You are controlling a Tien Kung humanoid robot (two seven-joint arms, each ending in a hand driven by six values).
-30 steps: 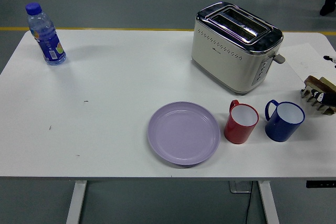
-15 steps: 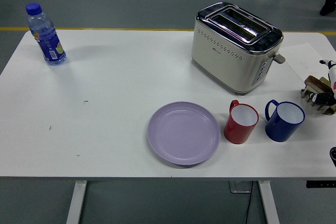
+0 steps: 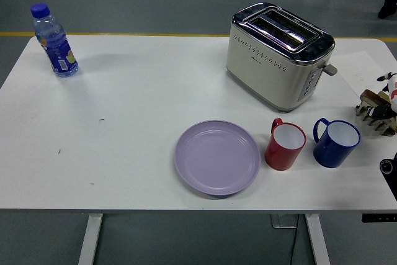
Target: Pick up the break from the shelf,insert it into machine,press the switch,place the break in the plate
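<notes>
A cream and chrome toaster (image 3: pixel 278 56) stands at the back right of the white table (image 3: pixel 124 122), both slots empty, its lever (image 3: pixel 329 69) up on the right end. A lilac plate (image 3: pixel 216 157) lies empty near the front edge. A small pale rack (image 3: pixel 374 112) sits at the far right edge. My right hand (image 3: pixel 391 91) reaches in at the picture's right edge, just over the rack, mostly cut off. A black part of the right arm (image 3: pixel 389 168) shows lower at that edge. The bread stands in the rack.
A red mug (image 3: pixel 285 144) and a blue mug (image 3: pixel 335 143) stand side by side between the plate and the rack. A blue water bottle (image 3: pixel 54 41) stands at the back left corner. A yellow floor line runs behind the table.
My right hand has come in further at the right edge and now sits over the rack. The black arm part has come into view at the lower right.
</notes>
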